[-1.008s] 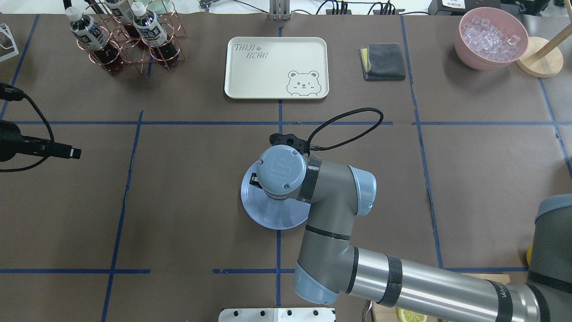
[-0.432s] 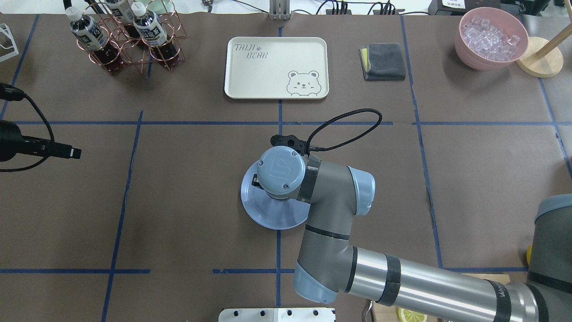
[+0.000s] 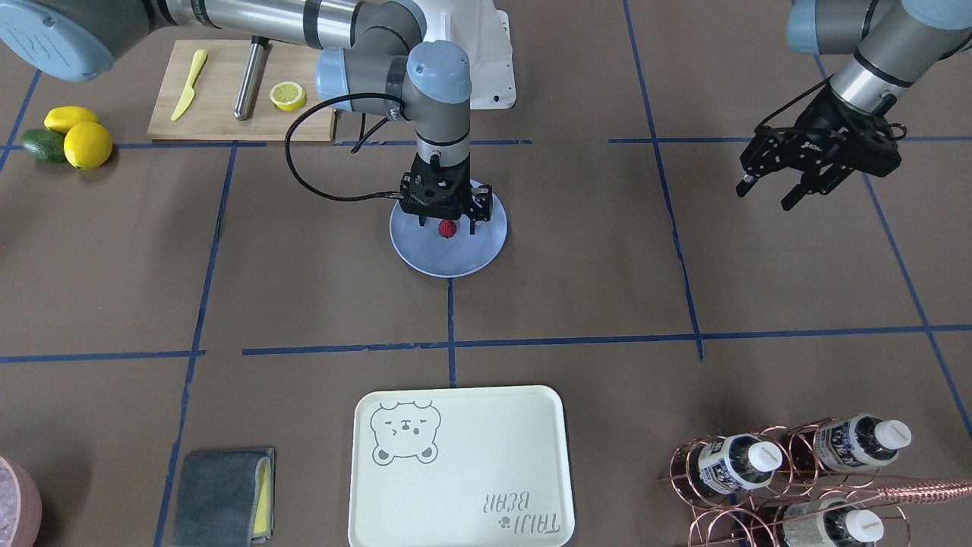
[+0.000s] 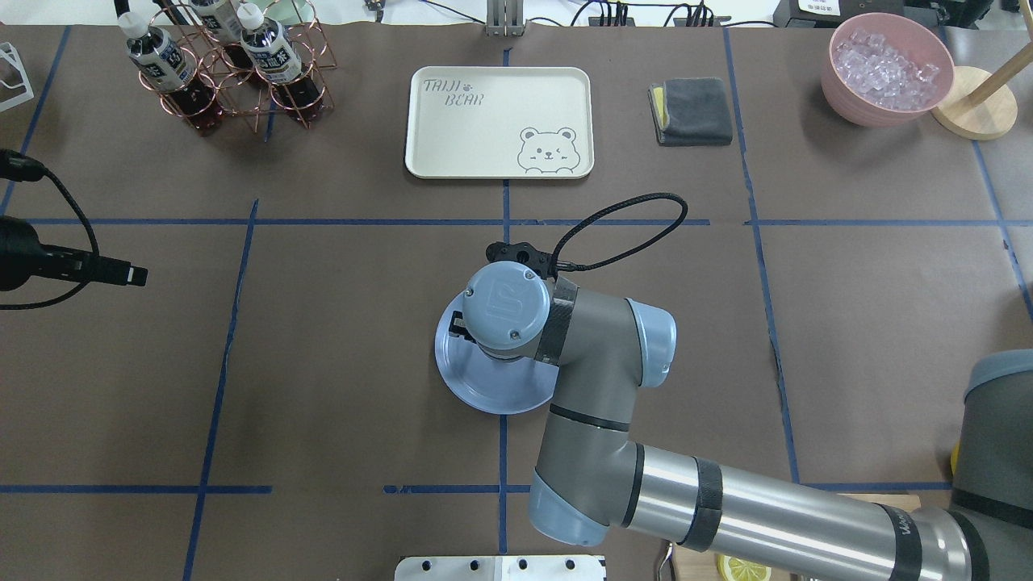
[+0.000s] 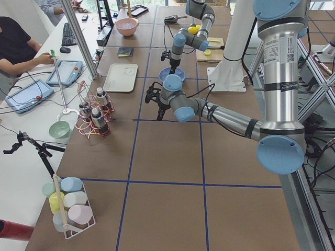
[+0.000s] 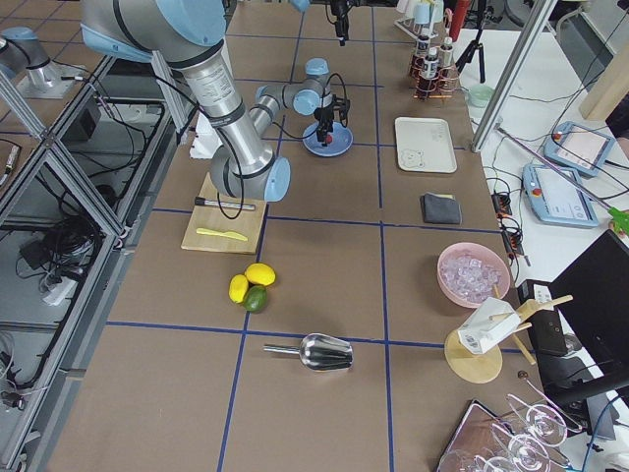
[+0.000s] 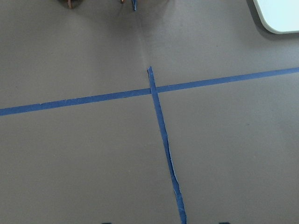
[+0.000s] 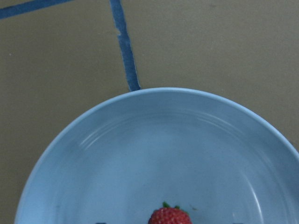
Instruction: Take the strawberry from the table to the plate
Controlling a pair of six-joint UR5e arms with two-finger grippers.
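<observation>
So the strawberry is a tiny red berry with a bumpy skin and a bit of green leaf at one end, and it's sitting on the plate, roughly in the middle. The plate is round, shallow and light blue, smooth and plain, lying flat on the table right over one of the tape lines. The table is that big brown paper-covered surface with a blue tape grid across it.
</observation>
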